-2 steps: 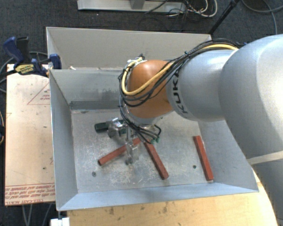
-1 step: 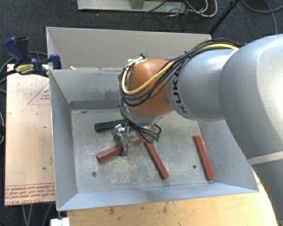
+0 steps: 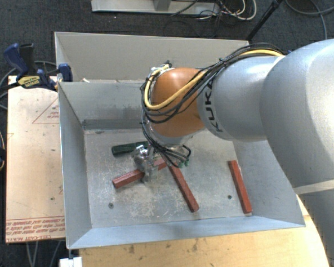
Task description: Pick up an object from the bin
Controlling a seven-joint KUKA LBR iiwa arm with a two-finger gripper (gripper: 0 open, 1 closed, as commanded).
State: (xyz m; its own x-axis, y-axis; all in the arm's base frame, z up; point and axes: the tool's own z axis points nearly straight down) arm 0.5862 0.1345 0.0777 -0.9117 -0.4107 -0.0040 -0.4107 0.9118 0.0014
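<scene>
Claw (image 3: 146,164) sits down by the short red stick (image 3: 127,178), can't tell if it's spread. Long stick (image 3: 185,191) right beside could snag the lift.

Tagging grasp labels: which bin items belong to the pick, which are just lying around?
In play: gripper, low over the right end of the short red-brown flat bar, mid-bin.
Lying about: long red-brown bar beside it; right-hand red-brown bar; dark green elongated piece behind.
</scene>
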